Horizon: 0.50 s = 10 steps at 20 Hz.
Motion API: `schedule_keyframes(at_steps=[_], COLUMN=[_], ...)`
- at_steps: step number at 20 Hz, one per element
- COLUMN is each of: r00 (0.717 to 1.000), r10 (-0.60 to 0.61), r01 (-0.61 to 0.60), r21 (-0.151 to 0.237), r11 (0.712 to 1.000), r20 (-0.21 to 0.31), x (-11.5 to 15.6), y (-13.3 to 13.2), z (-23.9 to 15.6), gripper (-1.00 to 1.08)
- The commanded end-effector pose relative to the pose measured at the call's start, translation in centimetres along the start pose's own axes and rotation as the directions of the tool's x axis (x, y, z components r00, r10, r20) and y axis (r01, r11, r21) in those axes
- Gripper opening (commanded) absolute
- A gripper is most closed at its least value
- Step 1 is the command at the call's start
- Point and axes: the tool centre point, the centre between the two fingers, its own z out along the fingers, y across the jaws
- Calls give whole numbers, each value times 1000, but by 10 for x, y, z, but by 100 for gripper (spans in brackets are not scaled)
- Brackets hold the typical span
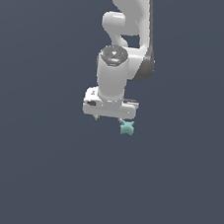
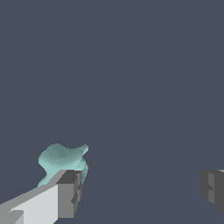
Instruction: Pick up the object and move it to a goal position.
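My pincer (image 2: 142,192) stands wide open over a plain dark slate surface (image 2: 131,65), its two grey-tipped fingers (image 2: 70,194) far apart at opposite edges of the frame. The teal star-shaped object (image 2: 61,159) lies just beyond one fingertip, partly hidden by it, outside the gap between my fingers.

Plain dark slate-blue backdrop (image 1: 27,173), flat and featureless, even soft lighting, no visible seam between floor and wall
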Motion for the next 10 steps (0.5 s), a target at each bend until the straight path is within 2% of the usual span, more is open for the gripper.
schedule_keyframes(at_steps=[1, 10], r00=[1000, 999], r10=[0, 13], r01=[0, -14], r21=[0, 26], r11=[1000, 1000], r20=[0, 51], x=[0, -14], y=[0, -8], z=[0, 18], gripper=[100, 100])
